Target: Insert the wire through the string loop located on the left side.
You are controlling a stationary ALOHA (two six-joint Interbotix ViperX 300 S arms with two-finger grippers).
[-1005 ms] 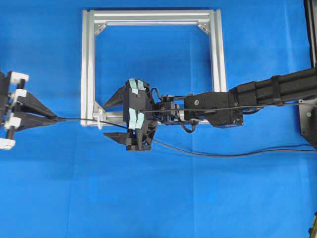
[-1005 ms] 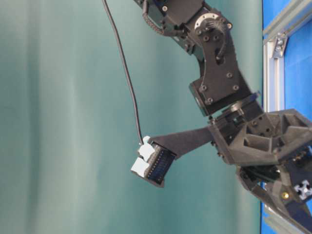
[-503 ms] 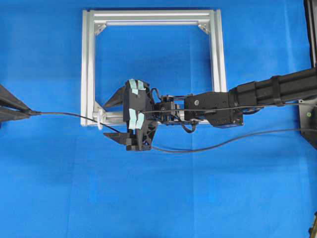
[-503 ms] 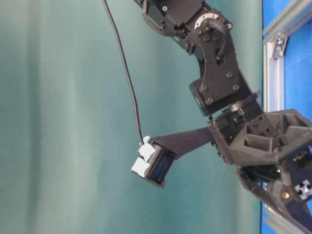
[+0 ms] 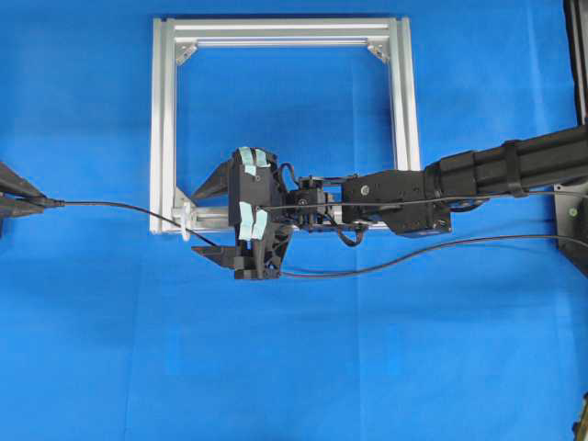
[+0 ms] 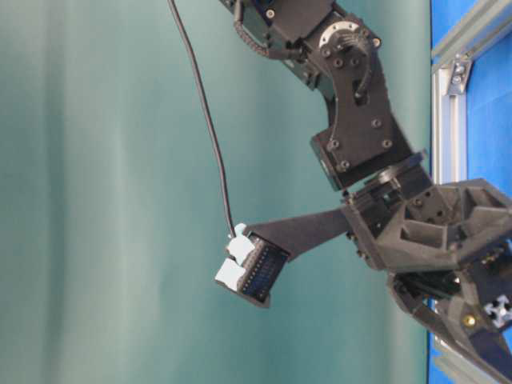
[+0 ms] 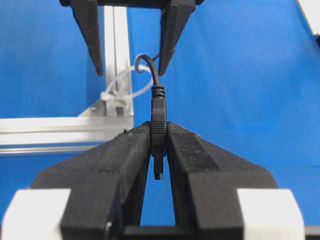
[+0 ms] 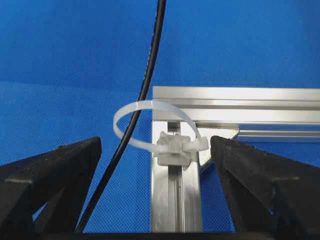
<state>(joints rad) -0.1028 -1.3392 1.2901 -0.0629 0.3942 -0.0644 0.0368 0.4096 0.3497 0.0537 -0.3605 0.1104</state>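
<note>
At the overhead view's left edge the left tool point(image 5: 20, 198) pinches the wire's plug point(image 7: 158, 131), the wire point(image 8: 145, 90) running through the string loop point(image 8: 150, 125), while the right tool point(image 5: 209, 219) gapes wide beside the loop.

The wire point(image 5: 367, 267), thin, black and flexible, is running from the right edge leftward, passing through the string loop point(image 8: 150, 125) and stretching on to the far left. Its black plug point(image 7: 158, 131) is lying nearly level, clamped. The string loop, a whitish translucent band, is standing open at the aluminium frame's near-left corner, arching out leftward.
</note>
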